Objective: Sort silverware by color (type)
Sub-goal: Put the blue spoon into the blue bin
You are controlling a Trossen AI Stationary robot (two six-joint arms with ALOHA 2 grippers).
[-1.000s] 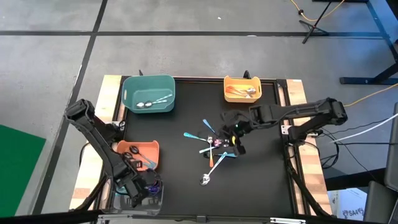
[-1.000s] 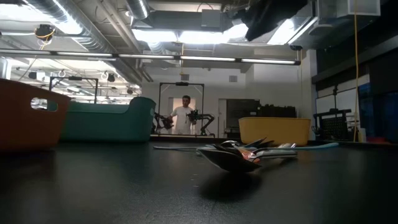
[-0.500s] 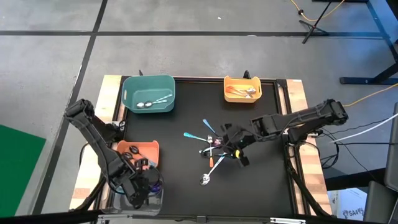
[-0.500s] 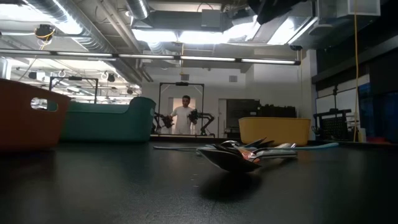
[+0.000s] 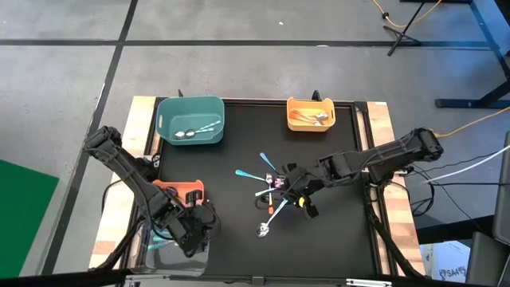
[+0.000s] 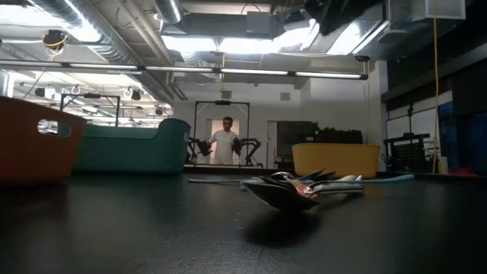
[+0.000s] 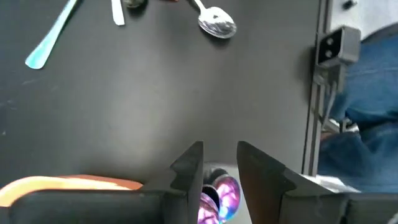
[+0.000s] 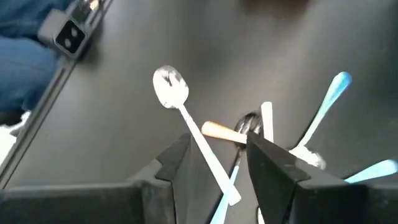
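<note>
Black table [image 5: 335,231] (wooden side edges), grey floor; teal bin [image 5: 190,119] holding silver spoons [image 5: 191,131], yellow bin [image 5: 311,114] with copper ones; right gripper [image 5: 300,191] spread above loose spoons [image 5: 271,191]; left gripper [image 5: 191,233] parted, nothing pinched.

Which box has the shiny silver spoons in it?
The teal box at the table's far left corner. Silver spoons lie on its floor. The yellow box holds orange-copper ones, and the orange box sits by the left arm.
</note>
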